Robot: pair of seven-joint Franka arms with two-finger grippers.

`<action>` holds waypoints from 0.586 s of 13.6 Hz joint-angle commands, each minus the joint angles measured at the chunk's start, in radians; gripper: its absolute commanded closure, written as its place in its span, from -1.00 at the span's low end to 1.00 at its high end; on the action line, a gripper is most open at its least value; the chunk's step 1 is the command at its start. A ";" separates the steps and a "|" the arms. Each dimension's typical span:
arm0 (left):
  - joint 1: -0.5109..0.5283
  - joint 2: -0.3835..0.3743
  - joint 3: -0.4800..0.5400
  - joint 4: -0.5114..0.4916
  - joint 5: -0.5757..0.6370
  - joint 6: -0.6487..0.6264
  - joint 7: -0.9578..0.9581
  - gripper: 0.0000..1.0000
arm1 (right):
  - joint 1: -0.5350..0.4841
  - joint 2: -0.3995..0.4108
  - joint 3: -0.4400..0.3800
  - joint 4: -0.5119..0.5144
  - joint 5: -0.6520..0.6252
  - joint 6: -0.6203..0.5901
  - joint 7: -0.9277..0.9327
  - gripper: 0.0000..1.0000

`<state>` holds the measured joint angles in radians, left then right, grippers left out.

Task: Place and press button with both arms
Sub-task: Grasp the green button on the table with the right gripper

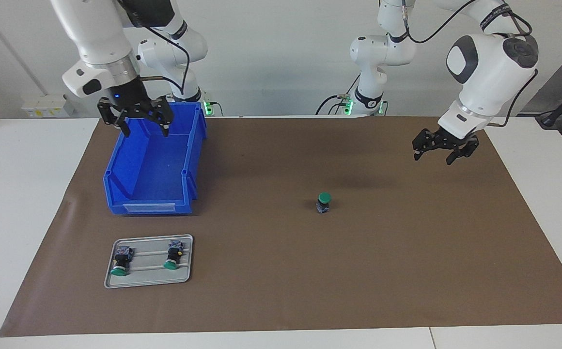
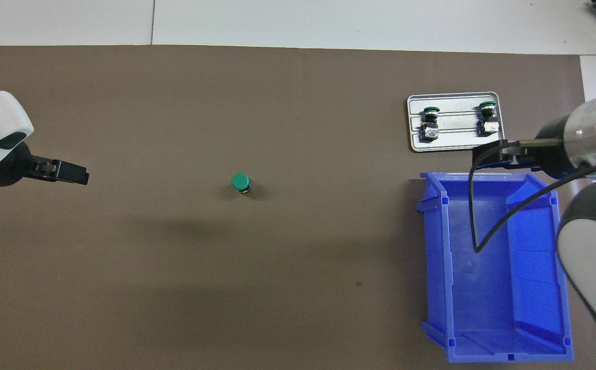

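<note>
Brown matting (image 1: 281, 271) covers the table between our two arms. The button (image 1: 324, 202) stands upright at mid-table, green cap up, touching neither gripper; we judge it set this way so the cap can be pushed from above. Our left gripper (image 1: 444, 150) hangs empty over bare mat toward the left arm's end, fingers spread, well apart from the button. Our right gripper (image 1: 140, 121), also spread and empty, hovers over the blue bin (image 1: 131, 201), seemingly at the rim farther from the robots, though its height is hard to judge. Two spare buttons (image 1: 119, 261) (image 1: 173, 254) lie on their sides in a grey tray (image 1: 148, 282), just beside the bin and farther from the robots.
</note>
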<state>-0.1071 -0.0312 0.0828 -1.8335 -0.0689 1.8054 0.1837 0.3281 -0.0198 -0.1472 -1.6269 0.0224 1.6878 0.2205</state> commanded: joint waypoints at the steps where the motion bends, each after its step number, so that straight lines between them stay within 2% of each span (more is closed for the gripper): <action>1: 0.018 0.019 -0.011 0.152 0.017 -0.121 -0.020 -1.00 | 0.093 0.044 0.000 -0.008 0.066 0.094 0.113 -0.93; 3: 0.015 0.040 -0.011 0.236 0.015 -0.179 -0.021 -1.00 | 0.202 0.116 0.003 -0.008 0.080 0.229 0.209 -0.94; 8: 0.010 0.070 -0.009 0.371 0.018 -0.323 -0.029 -1.00 | 0.399 0.315 0.003 0.001 0.099 0.565 0.201 -0.98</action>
<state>-0.0980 -0.0003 0.0772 -1.5455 -0.0688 1.5542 0.1770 0.6825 0.2230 -0.1364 -1.6395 0.0959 2.1557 0.4373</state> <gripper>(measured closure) 0.000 0.009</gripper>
